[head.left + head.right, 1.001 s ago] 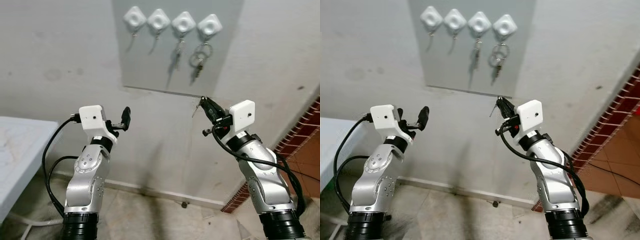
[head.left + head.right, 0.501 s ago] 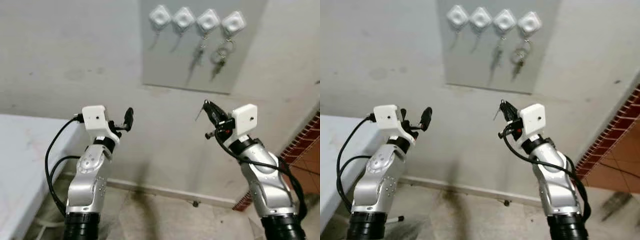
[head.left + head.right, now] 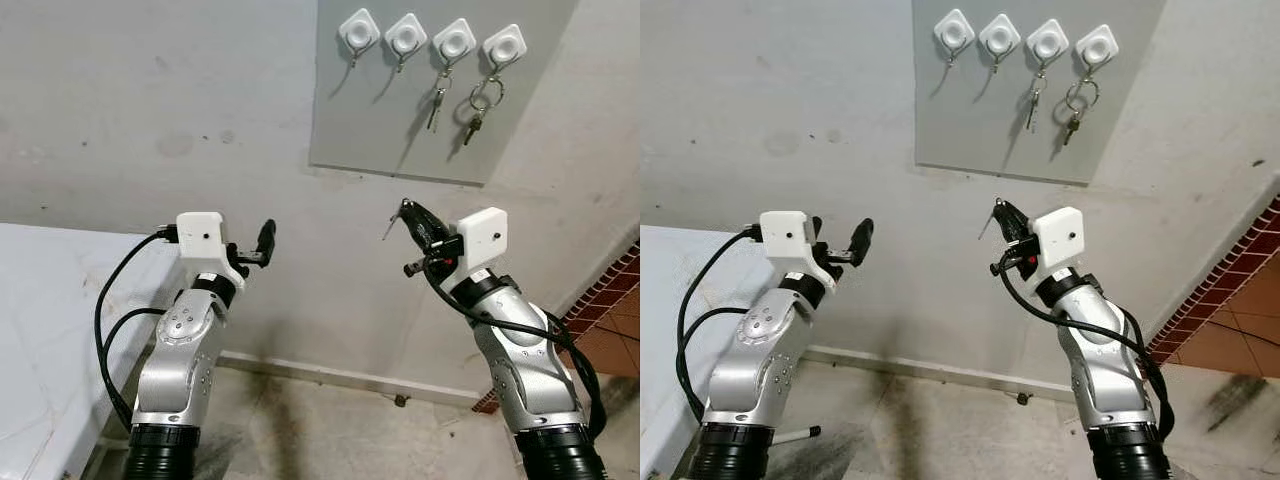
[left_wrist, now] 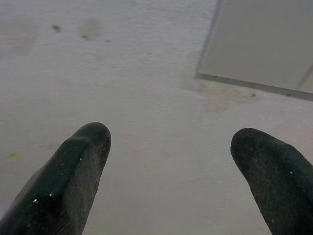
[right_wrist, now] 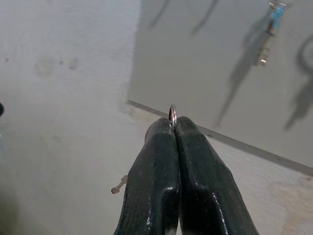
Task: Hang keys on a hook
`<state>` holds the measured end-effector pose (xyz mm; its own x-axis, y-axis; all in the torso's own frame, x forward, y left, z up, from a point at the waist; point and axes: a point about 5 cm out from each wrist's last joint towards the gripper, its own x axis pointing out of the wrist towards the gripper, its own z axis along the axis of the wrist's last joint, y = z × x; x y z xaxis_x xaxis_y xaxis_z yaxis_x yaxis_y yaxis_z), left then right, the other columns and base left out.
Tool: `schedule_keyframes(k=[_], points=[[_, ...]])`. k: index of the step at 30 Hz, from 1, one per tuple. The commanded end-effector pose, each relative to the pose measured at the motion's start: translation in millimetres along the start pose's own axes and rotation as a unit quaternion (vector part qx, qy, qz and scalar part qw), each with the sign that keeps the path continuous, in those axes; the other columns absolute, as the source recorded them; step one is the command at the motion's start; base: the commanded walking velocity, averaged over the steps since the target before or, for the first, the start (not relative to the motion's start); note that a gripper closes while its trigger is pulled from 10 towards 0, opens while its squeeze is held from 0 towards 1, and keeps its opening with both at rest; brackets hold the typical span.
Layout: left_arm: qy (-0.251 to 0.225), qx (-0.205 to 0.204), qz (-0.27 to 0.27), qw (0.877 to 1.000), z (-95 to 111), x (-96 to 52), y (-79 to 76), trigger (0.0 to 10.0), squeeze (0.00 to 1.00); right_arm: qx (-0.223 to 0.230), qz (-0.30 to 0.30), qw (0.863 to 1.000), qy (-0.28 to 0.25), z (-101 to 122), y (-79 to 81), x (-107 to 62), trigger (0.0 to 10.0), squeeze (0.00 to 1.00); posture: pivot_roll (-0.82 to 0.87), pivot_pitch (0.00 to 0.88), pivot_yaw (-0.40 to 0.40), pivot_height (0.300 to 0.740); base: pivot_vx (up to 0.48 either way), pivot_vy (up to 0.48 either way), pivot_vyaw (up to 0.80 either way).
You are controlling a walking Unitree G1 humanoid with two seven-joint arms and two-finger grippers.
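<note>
Grey rectangular wall panel [image 3: 440,110], mounted high on a pale, stained plaster wall [image 3: 150,110], carrying a row of four white diamond-shaped plastic hooks. Leftmost hook [image 3: 359,28] and second hook [image 3: 406,34]: nothing can be made out hanging from them, though shadows fall below them on the panel. Third hook [image 3: 454,42]: one small key with a bluish head [image 3: 437,104] hanging straight down. Fourth hook [image 3: 503,47]: a metal split ring with a dark key [image 3: 479,103] hanging from it. Right pincer [image 3: 404,207]: raised in front of the wall below the panel's lower edge, near its right half but well apart from the hooks, pointing up and toward the panel; its two black fingers [image 5: 171,166] are pressed together on a thin silver key ring [image 5: 172,113], the top of which shows edge-on just above the fingertips. A small silver key [image 3: 390,228] dangles from beneath that pincer; in the right wrist view its tip [image 5: 119,185] sticks out beside the fingers. Left pincer [image 3: 266,241]: raised at about the same height, well to the left of the panel, fingers [image 4: 73,176] spread wide apart with nothing between them, facing the bare wall with the panel's lower corner [image 4: 254,49] in its view. White bench [image 3: 50,320] with faint marks on its top stands at the robot's left against the wall. Grey mottled floor [image 3: 320,430] below; reddish tiled surface with pale joints [image 3: 610,310] at the far right.
</note>
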<state>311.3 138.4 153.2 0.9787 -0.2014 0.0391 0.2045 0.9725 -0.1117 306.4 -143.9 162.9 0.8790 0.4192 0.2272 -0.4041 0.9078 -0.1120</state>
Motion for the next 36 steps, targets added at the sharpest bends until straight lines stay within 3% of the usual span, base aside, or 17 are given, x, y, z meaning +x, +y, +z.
schedule_keyframes(k=[1,16,26,33,36], points=[[-0.001,0.007,-0.010,1.000,5,4.8,-2.8,10.0,0.00,-0.003,-0.012,1.000,-0.016,7,-4.8,2.6,10.0,0.00,0.01,0.008,0.003,0.740,0.000,0.000,0.00],[-0.014,0.020,-0.063,0.998,14,18.9,-16.4,10.0,0.00,0.000,-0.048,0.998,-0.029,8,-10.7,2.0,10.0,0.00,-0.01,0.000,0.042,0.740,0.000,0.000,0.00],[-0.024,0.032,-0.108,0.993,20,23.0,-31.2,10.0,0.00,0.003,-0.006,0.998,-0.060,25,-1.5,27.7,10.0,0.00,0.00,0.010,0.012,0.740,0.000,0.000,0.00],[-0.022,0.014,-0.087,0.996,19,23.4,-26.2,10.0,0.00,0.002,0.003,0.998,-0.065,28,0.1,30.8,10.0,0.00,0.01,0.009,0.003,0.740,0.000,0.000,0.00],[-0.029,0.001,-0.070,0.997,18,16.4,-19.5,10.0,0.00,0.018,-0.002,0.998,-0.059,24,1.9,19.5,10.0,0.00,0.01,0.009,0.000,0.740,0.000,0.000,0.00]])
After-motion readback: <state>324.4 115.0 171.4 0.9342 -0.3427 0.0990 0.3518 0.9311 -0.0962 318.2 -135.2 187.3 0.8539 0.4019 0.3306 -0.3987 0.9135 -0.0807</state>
